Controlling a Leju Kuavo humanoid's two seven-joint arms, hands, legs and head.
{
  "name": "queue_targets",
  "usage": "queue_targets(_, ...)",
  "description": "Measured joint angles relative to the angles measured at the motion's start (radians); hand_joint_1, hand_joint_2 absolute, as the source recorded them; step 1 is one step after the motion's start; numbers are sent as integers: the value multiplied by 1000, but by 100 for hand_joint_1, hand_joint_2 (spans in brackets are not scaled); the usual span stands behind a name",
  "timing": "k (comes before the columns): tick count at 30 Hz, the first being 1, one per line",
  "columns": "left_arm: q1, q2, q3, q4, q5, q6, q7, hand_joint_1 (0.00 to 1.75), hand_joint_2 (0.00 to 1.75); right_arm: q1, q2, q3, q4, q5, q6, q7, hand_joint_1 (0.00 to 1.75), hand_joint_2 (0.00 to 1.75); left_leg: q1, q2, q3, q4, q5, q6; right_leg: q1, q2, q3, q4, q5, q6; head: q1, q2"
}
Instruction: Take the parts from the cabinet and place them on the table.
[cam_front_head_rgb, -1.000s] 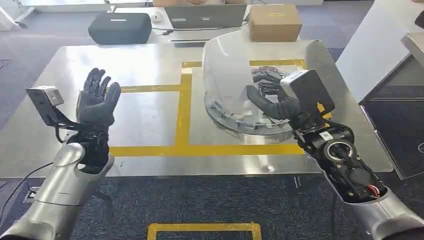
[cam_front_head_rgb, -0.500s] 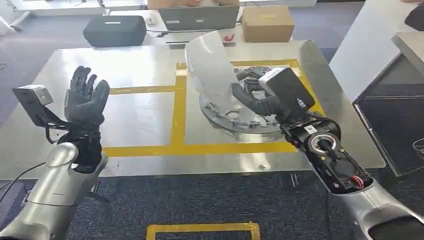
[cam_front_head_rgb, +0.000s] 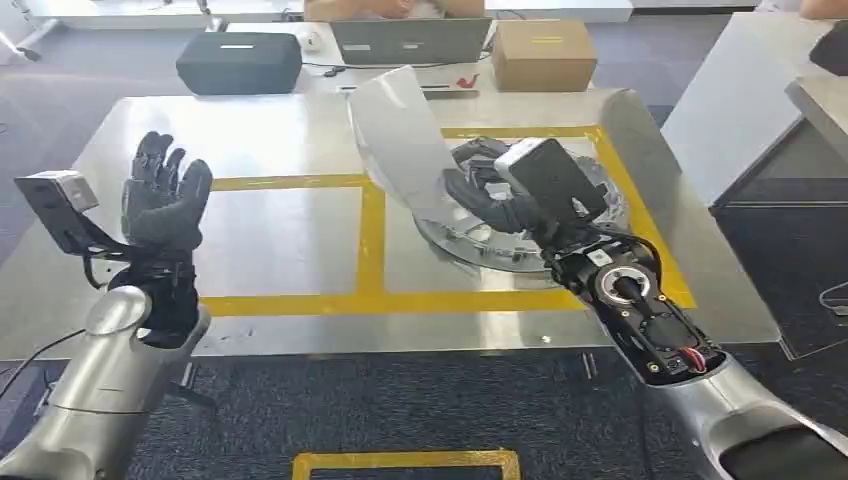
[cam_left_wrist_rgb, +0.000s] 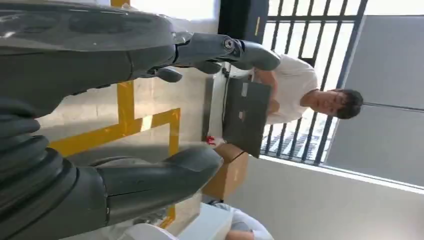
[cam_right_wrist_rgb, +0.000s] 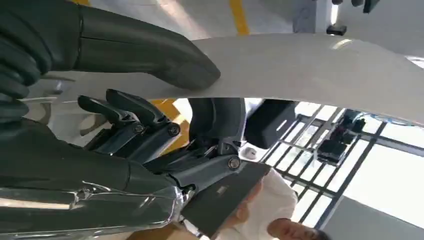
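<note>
Right hand (cam_front_head_rgb: 497, 196) clamps white curved part (cam_front_head_rgb: 395, 135), tilted over table (cam_front_head_rgb: 290, 225), probably for setting down. Left hand (cam_front_head_rgb: 165, 197) raised, fingers apart, holding nothing.

No text, label, brand or number is legible anywhere; the pale strips on the cardboard box (cam_front_head_rgb: 545, 52) and black case (cam_front_head_rgb: 238, 60), beyond both hands, are too blurred.

The left robot hand (cam_front_head_rgb: 165, 200) is raised upright, fingers spread, holding nothing. The right arm reaches forward; the right robot hand (cam_front_head_rgb: 487, 192) grips a white part (cam_front_head_rgb: 395, 135), thumb pressed on its surface.
</note>
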Motion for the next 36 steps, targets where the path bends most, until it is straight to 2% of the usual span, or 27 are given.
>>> queue_targets(2, 2, 0, 0, 0, 1, 0, 0, 0, 175, 0, 0, 3, 8, 0, 0, -2, 175, 175, 0, -6, 1, 1, -1, 1, -3, 0, -83, 171, -62, 6, 10, 0)
queue_targets(3, 5, 0, 0, 0, 3, 0, 0, 0, 175, 1, 0, 6, 13, 0, 0, -2, 175, 175, 1, -12, 1, 2, -3, 0, -6, 0, -116, 229, -74, 9, 13, 0)
queue_targets(4, 7, 0, 0, 0, 3, 0, 0, 0, 175, 1, 0, 8, 16, -1, 0, -1, 175, 175, 1, -18, 2, 4, -6, -3, -9, 0, -123, 231, -58, 12, 16, 0)
queue_targets(5, 8, 0, 0, 0, 3, 1, 0, 0, 175, 1, 0, 8, 19, -1, 0, -2, 175, 175, 4, -25, 4, 6, -10, -7, -11, 0, -105, 183, -21, 12, 20, 0)
queue_targets(7, 7, 0, 0, 0, 3, 0, 0, 0, 175, 0, 0, 9, 22, -1, 0, -2, 175, 175, 10, -39, 11, 18, -24, -20, -18, 5, -19, -7, 84, 16, 26, 0)
queue_targets(8, 8, -1, 0, 0, 3, 0, 0, 0, 175, 0, 0, 9, 25, -1, 0, -3, 175, 175, 11, -42, 10, 21, -31, -26, -21, 31, 4, -53, 70, 21, 28, 0)
queue_targets(9, 4, 0, 0, -2, 3, 0, -1, 0, 175, -1, 0, 10, 27, -2, 0, -3, 175, 175, 7, -49, -1, 31, -32, -31, -16, 38, 25, -68, 66, 18, 33, 0)
queue_targets(10, 6, 0, 0, -3, 4, 0, -2, 0, 175, -1, 3, 11, 29, -2, 1, -4, 175, 175, 8, -53, -10, 33, -28, -38, -15, 33, 25, -69, 57, 6, 28, 0)
queue_targets(11, 9, 0, 0, -3, 6, 0, -2, 0, 175, 1, 3, 11, 31, -2, 1, -4, 175, 175, 11, -56, -12, 31, -27, -41, -11, 29, 22, -68, 56, 2, 20, 0)
queue_targets(13, 14, 2, 0, -6, 6, 0, -2, 0, 175, -1, 7, 12, 34, -2, 1, -5, 175, 175, 12, -60, -10, 29, -33, -51, -16, 20, 25, -71, 52, -12, 22, 0)
queue_targets(14, 14, 2, 0, -6, 6, 0, -3, 0, 175, -2, 9, 12, 34, -2, 1, -5, 175, 175, 11, -28, -16, 52, -45, -55, -17, 16, 31, -74, 53, -20, 15, 0)
queue_targets(15, 9, 2, 0, -6, 6, 0, -3, 0, 175, -3, 10, 12, 34, -2, 1, -6, 175, 175, 9, -6, -48, 112, -71, -58, -16, 10, 33, -75, 50, -27, 1, 0)
queue_targets(17, 11, 2, 0, -6, 7, 0, -3, 0, 175, -2, 11, 12, 38, -2, 1, -6, 175, 175, 8, 1, -152, 291, -138, -62, -12, -3, 33, -75, 47, -33, -14, 0)
queue_targets(18, 16, 3, 0, -6, 7, 0, -3, 0, 175, 0, 11, 12, 40, -2, 1, -6, 175, 175, 8, 1, -197, 359, -155, -62, -9, -9, 33, -75, 45, -35, -19, 0)
queue_targets(19, 19, 3, 0, -6, 7, 0, -3, 0, 175, 1, 11, 12, 43, -2, 2, -5, 175, 175, 8, 2, -219, 378, -144, -60, -7, -15, 35, -75, 43, -38, -24, 0)
queue_targets(20, 20, 3, 0, -6, 7, 0, -3, 0, 175, 0, 11, 13, 45, -2, 2, -5, 175, 175, 7, 2, -212, 344, -107, -55, -4, -20, 39, -75, 41, -39, -30, 0)
queue_targets(21, 20, 3, 0, -6, 7, 0, -3, 0, 175, 0, 11, 13, 46, -2, 2, -5, 175, 175, 6, 4, -181, 271, -58, -49, -2, -26, 44, -75, 38, -40, -33, 0)
queue_targets(22, 19, 3, 0, -6, 7, 0, -3, 0, 175, 0, 13, 13, 46, -2, 2, -5, 175, 175, 1, 12, -137, 175, -5, -40, 0, -31, 51, -75, 35, -39, -37, 0)
queue_targets(23, 17, 3, 0, -6, 7, 0, -3, 0, 175, -1, 14, 13, 46, -2, 2, -6, 175, 175, -7, 37, -89, 75, 39, -28, 1, -37, 57, -75, 30, -37, -41, 0)
queue_targets(24, 13, 3, -1, -6, 7, 0, -2, 0, 175, -4, 14, 14, 47, -2, 2, -6, 175, 175, -20, 55, -70, 42, 24, -25, 11, -40, 56, -73, 26, -31, -43, 0)
queue_targets(28, 11, 3, -1, -8, 6, -5, -2, 0, 175, -7, 15, 17, 51, -2, 2, -6, 175, 175, -17, 29, -70, 32, 26, -14, 13, -68, 66, -80, 18, -15, -40, 0)
queue_targets(29, 11, 2, -1, -9, 6, -5, -2, 0, 175, -6, 16, 17, 52, -1, 2, -6, 175, 175, -10, 25, -62, 25, 29, -11, 5, -54, 55, -66, 5, -10, -37, 0)
queue_targets(31, 6, 2, -1, -9, 6, -6, -2, 0, 175, -11, 16, 18, 55, 0, 2, -8, 175, 175, -9, 13, -59, 24, 28, -3, 4, -21, 3, 58, -65, -4, -23, 0)
queue_targets(33, 6, 0, -1, -9, 6, -7, -2, 0, 175, -8, 16, 19, 60, 1, 2, -8, 175, 175, -10, -1, -59, 25, 27, -1, 4, -12, -79, 227, -126, 1, -11, 0)
queue_targets(34, 7, 0, -2, -9, 6, -7, -1, 0, 175, -6, 16, 20, 63, 2, 2, -8, 175, 175, -10, -10, -58, 26, 26, 0, 3, -12, -101, 263, -126, 3, -7, 0)
queue_targets(35, 7, 0, -2, -9, 6, -8, -1, 0, 175, -6, 16, 20, 67, 6, 3, -8, 175, 175, -10, -18, -57, 26, 25, -1, 3, -12, -97, 243, -100, 2, -1, 0)
queue_targets(36, 6, 0, -1, -9, 6, -8, -1, 0, 175, -8, 16, 21, 71, 9, 3, -10, 175, 175, -10, -28, -55, 29, 23, -3, 2, -10, -70, 174, -53, 0, 4, 0)
